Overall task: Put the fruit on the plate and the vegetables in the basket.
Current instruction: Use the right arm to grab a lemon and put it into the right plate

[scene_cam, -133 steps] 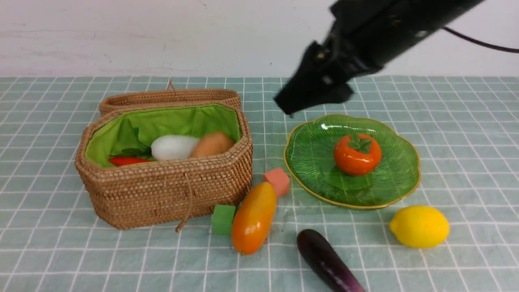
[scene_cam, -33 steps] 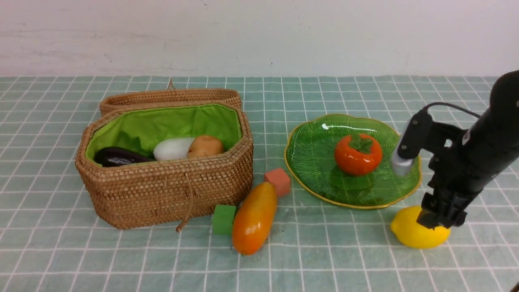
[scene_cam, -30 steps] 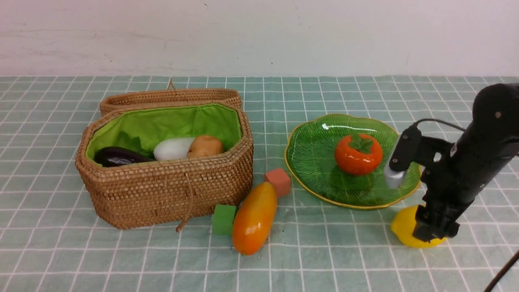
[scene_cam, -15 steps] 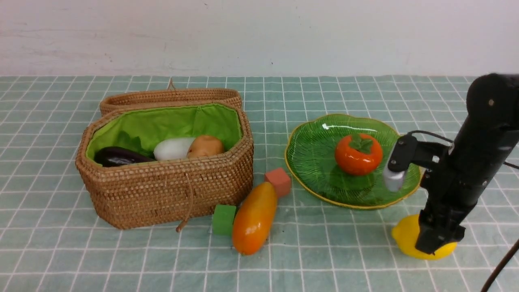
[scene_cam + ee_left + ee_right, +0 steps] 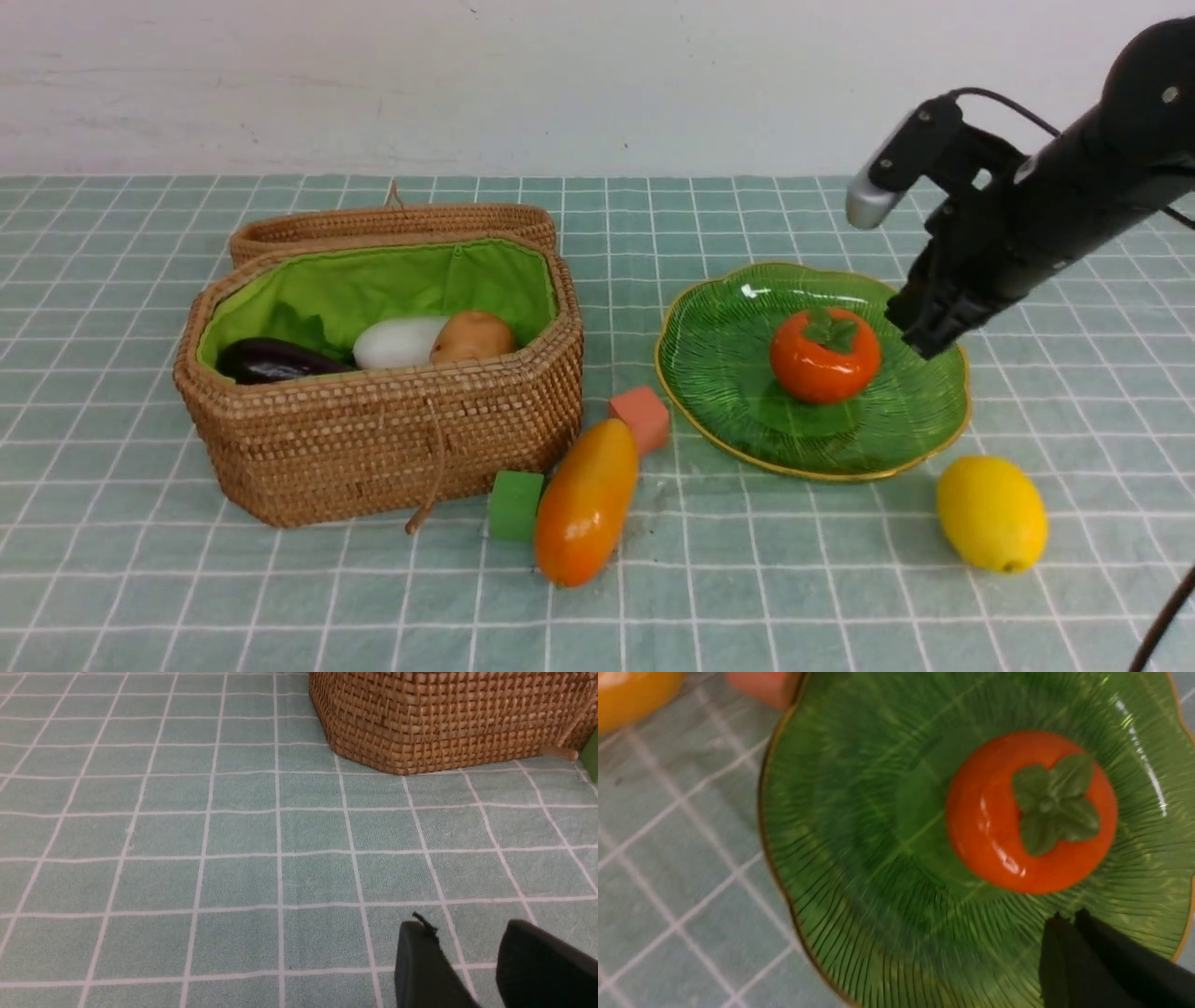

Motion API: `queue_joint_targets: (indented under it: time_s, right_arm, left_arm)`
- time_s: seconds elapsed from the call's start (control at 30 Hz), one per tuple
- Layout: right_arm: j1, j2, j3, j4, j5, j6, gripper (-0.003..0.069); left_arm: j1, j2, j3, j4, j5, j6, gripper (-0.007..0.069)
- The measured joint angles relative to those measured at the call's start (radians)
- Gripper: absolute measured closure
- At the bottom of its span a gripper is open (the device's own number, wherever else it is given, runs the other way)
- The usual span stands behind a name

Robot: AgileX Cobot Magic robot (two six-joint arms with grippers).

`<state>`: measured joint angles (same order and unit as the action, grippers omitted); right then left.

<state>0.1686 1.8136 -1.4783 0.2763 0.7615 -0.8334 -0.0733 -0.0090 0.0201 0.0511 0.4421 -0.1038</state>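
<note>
One persimmon (image 5: 823, 357) on plate (image 5: 719, 373), one mango (image 5: 585, 501), one lemon (image 5: 992, 512); right fingers (image 5: 1062, 961) together, left fingers (image 5: 420, 966) apart.

A tabletop (image 5: 840, 579) under a pale green checked cloth carries a wicker basket (image 5: 373, 448) at left, its lid (image 5: 392, 224) just behind. A green plate (image 5: 719, 373) sits at right, with a lemon (image 5: 991, 513) near its front edge. A mango (image 5: 585, 504) lies between a green cube (image 5: 513, 505) and a salmon cube (image 5: 640, 418).

a lab-like test table: checked teal cloth (image 5: 840, 579), bare white wall (image 5: 467, 84), robot arm (image 5: 1074, 205).
</note>
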Motion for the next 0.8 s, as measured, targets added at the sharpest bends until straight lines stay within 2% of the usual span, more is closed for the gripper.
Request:
queue_joint_targets:
  time_s: [0.07,0.13,0.17,0.23,0.27,0.3,0.4,0.43,0.47,0.5,0.57,0.8]
  right_arm:
    - [0.0,0.014,0.0,0.0,-0.001,0.025,0.061]
    - [0.0,0.025,0.0,-0.017,0.044,0.085,0.0543]
    - [0.0,0.023,0.0,-0.02,0.044,0.09,0.0543]
    - [0.0,-0.001,0.0,-0.075,0.12,0.165,0.0433]
    - [-0.005,-0.025,0.0,-0.114,0.162,0.223,0.0346]
    - [-0.007,-0.029,0.0,-0.119,0.167,0.232,0.0332]
    - [-0.067,-0.082,0.016,-0.148,0.227,0.434,0.0083]
    - [-0.099,-0.093,0.039,-0.15,0.238,0.52,0.0036]
    - [-0.099,-0.095,0.039,-0.15,0.238,0.534,0.0029]
    - [-0.157,-0.109,0.094,-0.155,0.26,0.652,-0.0007]
    - [-0.203,-0.126,0.159,-0.159,0.26,0.733,-0.0012]
    - [-0.322,-0.171,0.361,-0.161,0.134,0.909,0.0018]
  left_arm:
    - [0.0,0.0,0.0,0.0,0.0,0.0,0.0386]
    - [0.0,0.0,0.0,0.0,0.0,0.0,0.0386]
    - [0.0,0.0,0.0,0.0,0.0,0.0,0.0386]
    - [0.0,0.0,0.0,0.0,0.0,0.0,0.0386]
    - [0.0,0.0,0.0,0.0,0.0,0.0,0.0386]
    - [0.0,0.0,0.0,0.0,0.0,0.0,0.0386]
    - [0.0,0.0,0.0,0.0,0.0,0.0,0.0386]
    - [0.0,0.0,0.0,0.0,0.0,0.0,0.0386]
    - [0.0,0.0,0.0,0.0,0.0,0.0,0.0386]
    - [0.0,0.0,0.0,0.0,0.0,0.0,0.0386]
    - [0.0,0.0,0.0,0.0,0.0,0.0,0.0386]
    - [0.0,0.0,0.0,0.0,0.0,0.0,0.0386]
